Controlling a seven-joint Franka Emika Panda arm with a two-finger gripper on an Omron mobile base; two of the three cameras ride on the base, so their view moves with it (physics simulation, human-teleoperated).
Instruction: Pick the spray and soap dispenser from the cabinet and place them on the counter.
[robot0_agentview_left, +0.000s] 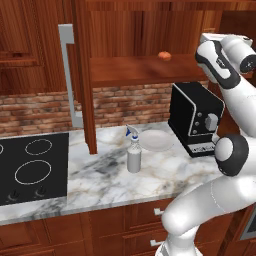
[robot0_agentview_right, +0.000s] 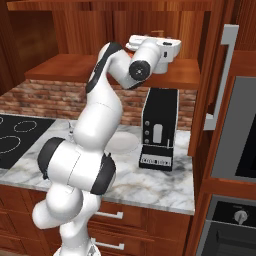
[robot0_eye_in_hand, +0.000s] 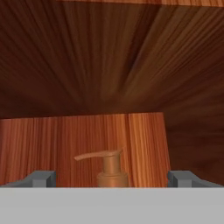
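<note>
The soap dispenser's tan pump top (robot0_eye_in_hand: 109, 168) rises at the bottom middle of the hand view; its body is hidden. My gripper (robot0_eye_in_hand: 112, 177) is open, one fingertip (robot0_eye_in_hand: 41, 177) on each side of the pump and well apart from it. Behind the pump is the cabinet's wooden back wall. My hand (robot0_agentview_right: 165, 47) reaches in over the cabinet shelf (robot0_agentview_left: 140, 70). The spray (robot0_agentview_left: 133, 152), a grey-white bottle with a blue-and-white trigger, stands upright on the marble counter (robot0_agentview_left: 165, 172), below the shelf.
A white plate (robot0_agentview_left: 156, 140) lies just right of the spray, with a black coffee machine beyond it. The cooktop (robot0_agentview_left: 30, 167) is at the left. The open cabinet door (robot0_agentview_left: 82, 75) hangs beside the shelf. A small orange round thing (robot0_agentview_left: 165, 55) sits on the shelf.
</note>
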